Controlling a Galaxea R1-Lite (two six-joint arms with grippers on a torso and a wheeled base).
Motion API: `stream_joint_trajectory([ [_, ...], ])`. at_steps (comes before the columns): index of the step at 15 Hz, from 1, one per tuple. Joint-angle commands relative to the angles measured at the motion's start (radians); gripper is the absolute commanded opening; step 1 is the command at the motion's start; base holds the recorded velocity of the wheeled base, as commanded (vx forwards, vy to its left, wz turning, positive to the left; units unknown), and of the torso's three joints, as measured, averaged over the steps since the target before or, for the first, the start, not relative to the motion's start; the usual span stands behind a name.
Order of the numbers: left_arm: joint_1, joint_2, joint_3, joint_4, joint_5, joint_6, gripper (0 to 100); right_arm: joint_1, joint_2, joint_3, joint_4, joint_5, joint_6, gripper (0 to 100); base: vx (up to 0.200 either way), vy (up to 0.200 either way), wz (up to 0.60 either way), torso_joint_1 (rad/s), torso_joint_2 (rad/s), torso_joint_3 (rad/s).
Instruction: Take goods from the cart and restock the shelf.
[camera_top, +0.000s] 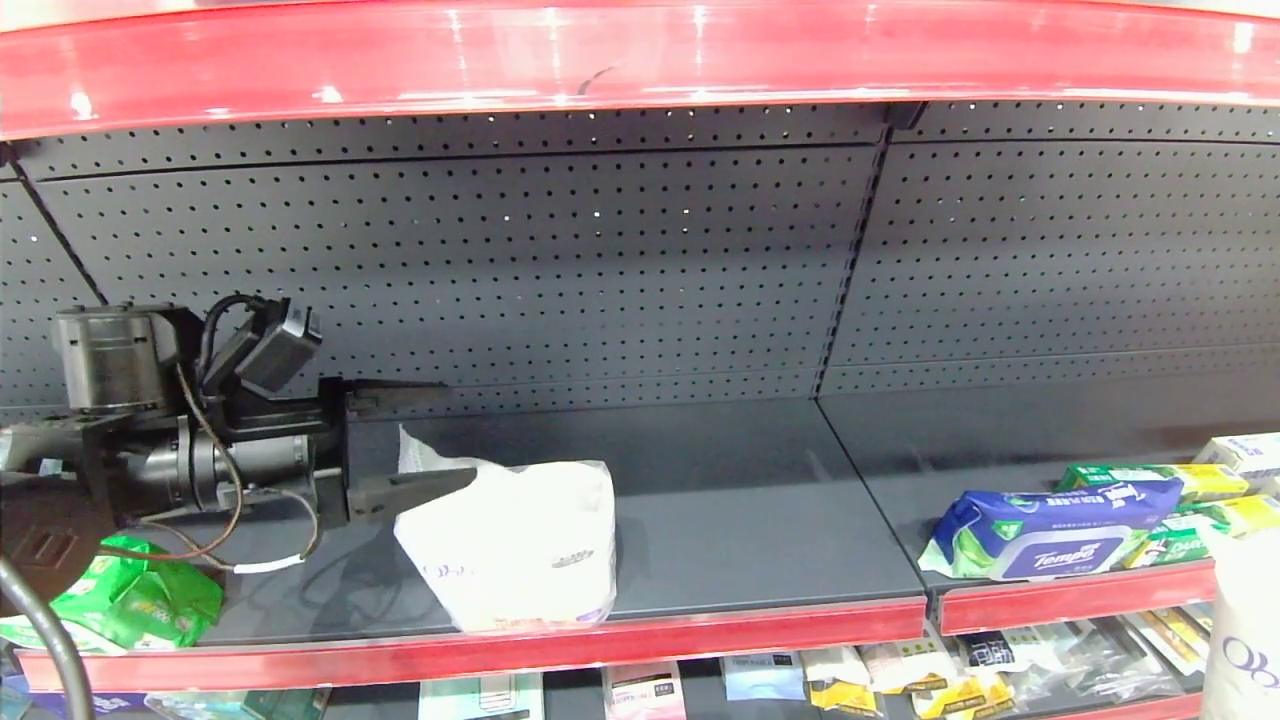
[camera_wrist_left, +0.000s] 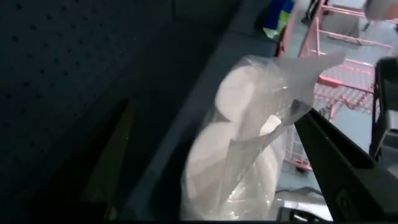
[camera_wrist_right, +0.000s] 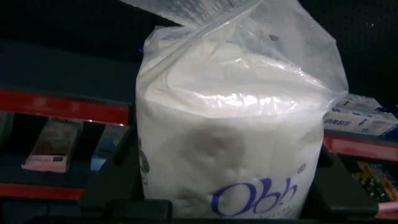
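A white toilet roll pack (camera_top: 520, 545) in clear plastic stands upright on the dark shelf (camera_top: 720, 500), near its red front edge. My left gripper (camera_top: 460, 430) is open, its fingers on either side of the pack's loose top flap. In the left wrist view the pack (camera_wrist_left: 242, 149) sits between the spread fingers (camera_wrist_left: 336, 168) of the left gripper (camera_wrist_left: 214, 112). My right gripper (camera_wrist_right: 224, 186) is shut on a second toilet roll pack (camera_wrist_right: 236, 137), held upright in front of the shelf. That pack shows at the lower right corner of the head view (camera_top: 1240, 630).
A green packet (camera_top: 130, 600) lies at the shelf's left end. A blue wipes pack (camera_top: 1050, 530) and green-yellow boxes (camera_top: 1180, 490) fill the right bay. Small goods line the lower shelf (camera_top: 900, 680). The upper shelf's red lip (camera_top: 640, 50) hangs overhead. A pink cart (camera_wrist_left: 336, 81) stands behind.
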Motion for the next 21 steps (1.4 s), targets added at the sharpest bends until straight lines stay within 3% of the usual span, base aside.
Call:
stream_joint_trajectory([
  [1,-0.001,-0.006,0.002,-0.104,0.067,-0.1,100,0.0,-0.007,0.001,0.003,0.0,0.0,0,0.0,0.0,0.0,0.0,0.0,0.0],
  [3,-0.018,0.008,0.002,-0.204,0.248,-0.21,100,0.0,-0.007,0.006,0.003,0.0,0.0,0,0.0,0.0,0.0,0.0,0.0,0.0],
  [4,-0.024,0.009,0.004,-0.219,0.3,-0.228,100,0.0,-0.007,0.009,0.003,0.0,0.0,0,0.0,0.0,0.0,0.0,0.0,0.0],
  [6,-0.057,0.014,0.005,-0.302,0.493,-0.296,100,0.0,-0.007,0.015,0.003,0.002,0.001,0,0.0,0.0,0.0,0.0,0.0,0.0],
  [8,-0.055,0.014,0.001,-0.323,0.57,-0.307,100,0.002,-0.007,0.024,0.002,0.005,0.003,0,0.0,0.0,0.0,0.0,0.0,0.0],
  [9,-0.055,0.014,0.007,-0.323,0.667,-0.302,100,0.002,-0.008,0.029,0.002,0.008,0.003,0,0.0,0.0,0.0,0.0,0.0,0.0],
  [11,-0.064,0.014,0.038,-0.325,0.98,-0.293,100,0.002,-0.015,0.033,0.002,0.009,0.003,0,0.0,0.0,0.0,0.0,0.0,0.0],
  [13,-0.066,0.006,0.051,-0.326,1.164,-0.291,100,0.002,-0.016,0.035,0.002,0.009,0.011,0,0.0,0.0,0.0,0.0,0.0,0.0],
  [14,-0.069,-0.045,0.091,-0.326,1.199,-0.294,100,0.002,-0.015,0.032,0.0,0.011,0.02,0,0.0,0.0,0.0,0.0,0.0,0.0],
  [18,-0.08,-0.353,0.328,-0.234,1.078,-0.293,100,0.002,-0.013,0.024,-0.006,0.009,0.02,0,0.0,0.0,0.0,0.0,0.0,0.0],
  [19,-0.08,-0.528,0.415,-0.138,1.024,-0.291,100,0.0,-0.005,0.016,-0.009,0.008,0.02,0,0.0,0.0,0.0,0.0,0.0,0.0],
  [20,-0.08,-0.655,0.446,-0.04,0.983,-0.291,100,0.002,0.013,0.003,-0.009,0.009,0.02,0,0.0,0.0,0.0,0.0,0.0,0.0],
  [21,-0.08,-0.81,0.446,0.12,0.929,-0.291,100,0.002,0.045,-0.019,-0.011,0.011,0.021,0,0.0,0.0,0.0,0.0,0.0,0.0],
])
